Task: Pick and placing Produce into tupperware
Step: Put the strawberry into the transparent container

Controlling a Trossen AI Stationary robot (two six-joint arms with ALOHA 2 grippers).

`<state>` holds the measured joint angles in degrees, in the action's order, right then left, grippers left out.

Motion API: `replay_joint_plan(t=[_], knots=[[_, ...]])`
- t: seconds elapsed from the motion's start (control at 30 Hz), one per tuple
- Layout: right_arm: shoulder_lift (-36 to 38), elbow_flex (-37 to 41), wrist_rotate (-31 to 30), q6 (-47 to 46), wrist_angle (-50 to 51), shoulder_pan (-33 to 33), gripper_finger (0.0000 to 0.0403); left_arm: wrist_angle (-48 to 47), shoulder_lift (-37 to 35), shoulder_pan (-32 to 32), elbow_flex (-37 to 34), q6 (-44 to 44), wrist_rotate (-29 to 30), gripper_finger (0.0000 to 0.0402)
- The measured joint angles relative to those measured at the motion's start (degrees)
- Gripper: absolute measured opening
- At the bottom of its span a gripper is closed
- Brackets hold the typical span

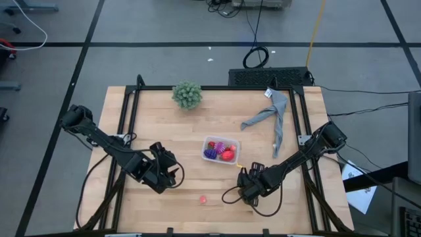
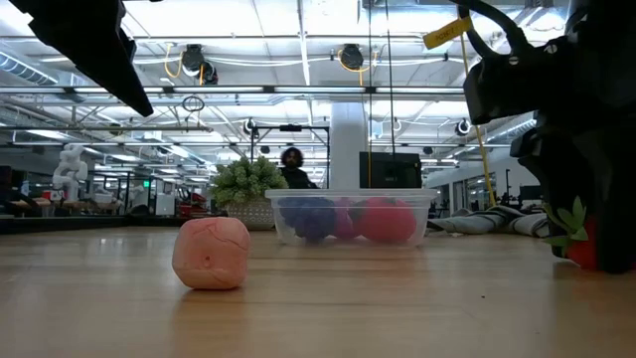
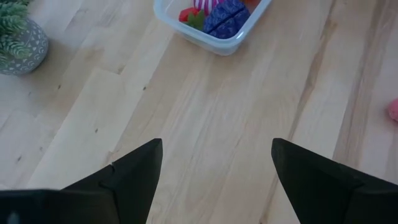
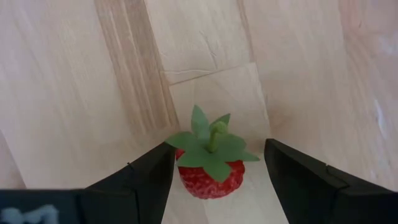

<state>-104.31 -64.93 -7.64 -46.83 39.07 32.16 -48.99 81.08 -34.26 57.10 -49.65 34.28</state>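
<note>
– Well, where is the strawberry (image 4: pixel 208 174) now?

– It sits on the desk (image 1: pixel 164 118), at about 5 o'clock from the clear tub (image 1: pixel 221 137). The right end effector (image 4: pixel 217 148) is down low around it. One finger is on each side. The fingers are wide. One is right at the berry and the other has a small gap, so I think it is not squeezed yet.

– Will it be hard to pick up?

– I don't think so. It looks like a small toy, so it should be light. It looks bumpy, not slippery. The green leaves on top look thin and bendy, so don't grab there. Pinch the fat red middle from both sides.

– How is the right arm standing?

– It reaches in from the 3 o'clock side of the desk and bends down, so its fingers are close to the wood.

– And the other arm?

– The left end effector (image 3: pixel 216 144) hangs over the desk at about 8 o'clock from the tub. Its fingers are wide and hold nothing.

– Is there other fruit?

– Yes. A pink fruit (image 1: pixel 203 198) lies alone on the desk at about 7 o'clock from the tub. It looks round, so it may roll if bumped. The tub already has a purple piece and some red and pink ones inside.
</note>
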Motion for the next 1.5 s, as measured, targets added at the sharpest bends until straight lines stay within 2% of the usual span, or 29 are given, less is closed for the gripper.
replay_joint_plan(t=[1.0,1.5], knots=[[0.00,0.00,0.24,-1.41,-1.14,0.04,0.0242,-0.03,0.00,0.04,0.00,-0.03,0.28,0.0308],[-0.01,0.00,0.28,-1.97,-0.58,0.04,0.0187,-0.03,0.00,0.04,0.00,-0.04,0.31,0.0308]])
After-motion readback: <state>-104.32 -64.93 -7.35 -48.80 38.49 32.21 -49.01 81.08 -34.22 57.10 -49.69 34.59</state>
